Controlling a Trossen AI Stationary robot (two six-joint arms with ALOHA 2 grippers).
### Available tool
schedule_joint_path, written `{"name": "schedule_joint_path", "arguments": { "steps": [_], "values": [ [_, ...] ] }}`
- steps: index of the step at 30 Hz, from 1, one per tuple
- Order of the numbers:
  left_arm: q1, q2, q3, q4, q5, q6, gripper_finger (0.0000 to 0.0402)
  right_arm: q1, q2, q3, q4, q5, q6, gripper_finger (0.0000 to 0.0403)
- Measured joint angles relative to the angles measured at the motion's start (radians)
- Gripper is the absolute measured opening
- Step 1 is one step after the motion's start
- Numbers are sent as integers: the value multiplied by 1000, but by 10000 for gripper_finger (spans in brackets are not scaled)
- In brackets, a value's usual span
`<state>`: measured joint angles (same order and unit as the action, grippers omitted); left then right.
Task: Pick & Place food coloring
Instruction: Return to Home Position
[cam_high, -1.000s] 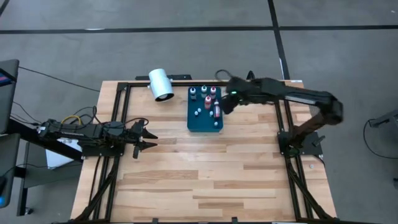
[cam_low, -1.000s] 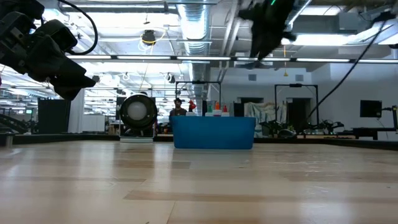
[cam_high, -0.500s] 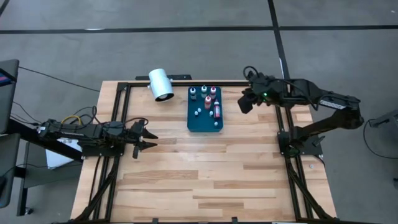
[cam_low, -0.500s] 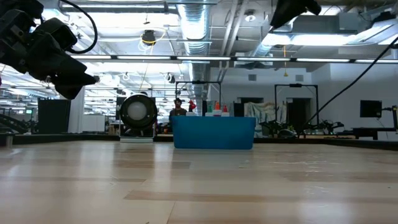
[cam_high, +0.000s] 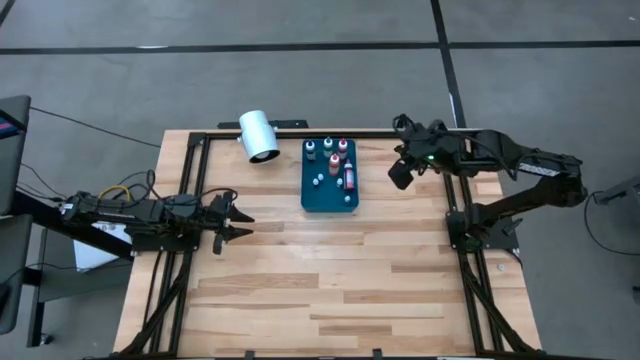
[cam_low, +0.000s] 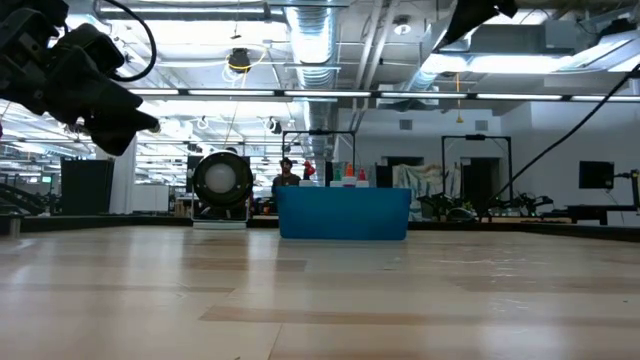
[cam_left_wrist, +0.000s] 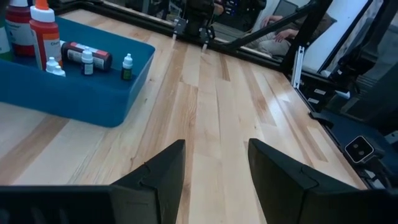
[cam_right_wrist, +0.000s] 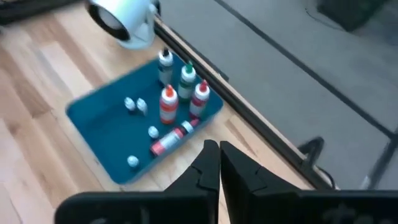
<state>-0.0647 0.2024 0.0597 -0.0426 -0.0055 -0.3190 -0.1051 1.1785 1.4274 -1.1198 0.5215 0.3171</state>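
The food coloring bottles stand in a blue tray (cam_high: 312, 190) at the table's far middle: tall ones with dark (cam_right_wrist: 165, 62), green (cam_right_wrist: 188, 76) and red (cam_right_wrist: 168, 102) tops, one lying on its side (cam_right_wrist: 173, 138), and small whitish ones (cam_right_wrist: 142, 107). My right gripper (cam_high: 399, 176) hovers right of the tray, above the table; its fingers (cam_right_wrist: 217, 163) are shut with nothing between them. My left gripper (cam_high: 240, 225) waits open over the table's left side, pointing right across the table, past the tray's near side, nothing between its fingers (cam_left_wrist: 214, 152).
A large white cylinder (cam_high: 259, 136) lies on its side at the far edge, left of the tray. Dark frame rails (cam_high: 200, 190) run along the table's left, right and far edges. Bare wood (cam_high: 330, 280) spreads across the near half.
My right gripper has drawn back from above the tray's right side toward the table's right edge, leaving the lying bottle in the tray. The bottles and tray have stayed put.
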Motion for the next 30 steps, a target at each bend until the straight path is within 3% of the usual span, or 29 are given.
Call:
{"name": "schedule_joint_path", "arguments": {
  "steps": [5,12,21,30],
  "values": [
    [0,0,2,9,0,-4,167,0,-107,-151,197,-85,-56,3],
    [0,0,2,16,0,-12,167,0,-238,-449,471,-141,-7,1],
    [0,0,2,56,-1,-2,167,0,-332,-681,597,-169,41,0],
    [0,0,2,90,20,24,167,0,-554,-826,675,-214,42,0]
  ]
}}
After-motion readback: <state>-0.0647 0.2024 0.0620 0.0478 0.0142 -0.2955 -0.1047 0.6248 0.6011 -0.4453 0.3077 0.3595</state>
